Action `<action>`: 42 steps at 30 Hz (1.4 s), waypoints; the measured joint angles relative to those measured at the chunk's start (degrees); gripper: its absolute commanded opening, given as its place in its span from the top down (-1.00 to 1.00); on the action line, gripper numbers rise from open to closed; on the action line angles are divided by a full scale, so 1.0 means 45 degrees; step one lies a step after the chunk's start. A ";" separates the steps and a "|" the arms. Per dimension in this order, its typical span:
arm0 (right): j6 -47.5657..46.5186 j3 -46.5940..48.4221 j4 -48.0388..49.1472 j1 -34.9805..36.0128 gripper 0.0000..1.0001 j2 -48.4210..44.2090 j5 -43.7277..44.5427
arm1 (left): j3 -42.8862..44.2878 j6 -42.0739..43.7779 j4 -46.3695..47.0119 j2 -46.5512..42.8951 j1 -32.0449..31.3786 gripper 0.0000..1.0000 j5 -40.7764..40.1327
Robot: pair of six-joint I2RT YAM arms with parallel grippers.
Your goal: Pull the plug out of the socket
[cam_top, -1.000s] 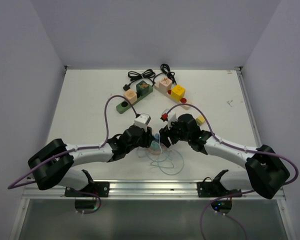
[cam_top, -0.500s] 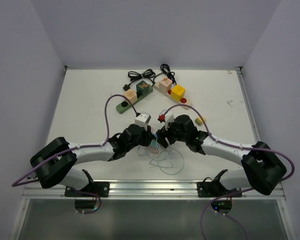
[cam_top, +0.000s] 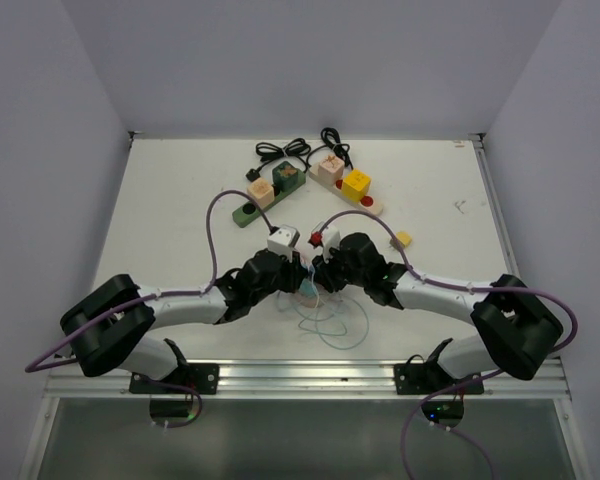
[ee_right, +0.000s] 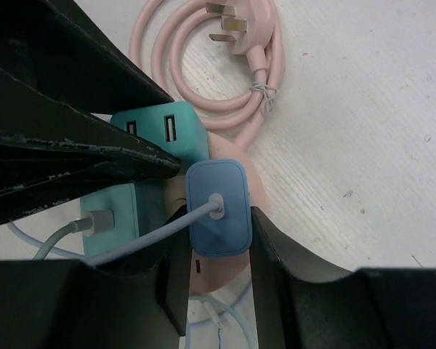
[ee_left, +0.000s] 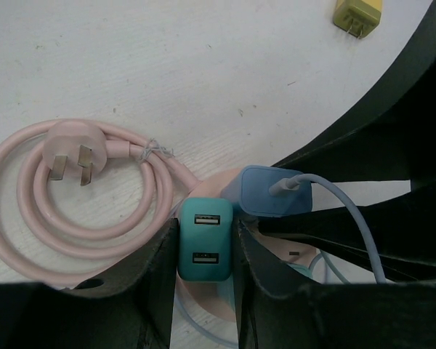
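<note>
A round pink socket (ee_right: 225, 273) lies on the white table with three plugs in it. My left gripper (ee_left: 206, 229) is shut on the dark teal USB plug (ee_left: 206, 254), one finger on each side. Right beside it stands the blue plug (ee_right: 218, 207) with a pale cable, and my right gripper (ee_right: 219, 233) is shut on it. A lighter teal plug (ee_right: 112, 214) with its own cable sits behind my left fingers (ee_right: 73, 145). From above, both grippers (cam_top: 298, 272) (cam_top: 325, 268) meet over the socket, which is mostly hidden there.
The socket's pink cord (ee_left: 73, 156) lies coiled just beyond it. Pale blue cable loops (cam_top: 330, 320) trail toward the near edge. A small yellow plug (cam_top: 403, 240), a green strip (cam_top: 265, 192) and a strip with a yellow cube (cam_top: 357, 184) lie farther back.
My right gripper has edged left over the socket and shut on the blue plug. My left gripper has closed the last bit onto the teal plug.
</note>
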 measured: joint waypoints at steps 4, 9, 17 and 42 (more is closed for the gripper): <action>0.0389 0.0097 -0.0121 -0.0073 0.73 -0.0005 -0.0083 | -0.0175 -0.0015 0.0277 -0.0034 -0.0005 1.00 -0.0087; 0.0928 0.0291 -0.0563 -0.0233 0.76 0.0000 -0.0559 | -0.0510 -0.0121 0.0554 -0.0257 -0.0063 1.00 -0.0214; 0.1506 0.0398 -0.0685 -0.0583 0.80 0.0049 -0.1171 | -0.0719 -0.0219 0.0865 -0.0384 -0.0189 1.00 -0.0525; -0.1632 -0.0219 -0.0588 0.2511 0.91 -0.0903 0.3551 | -0.0131 -0.0772 0.0219 0.0049 -0.0447 1.00 -0.0738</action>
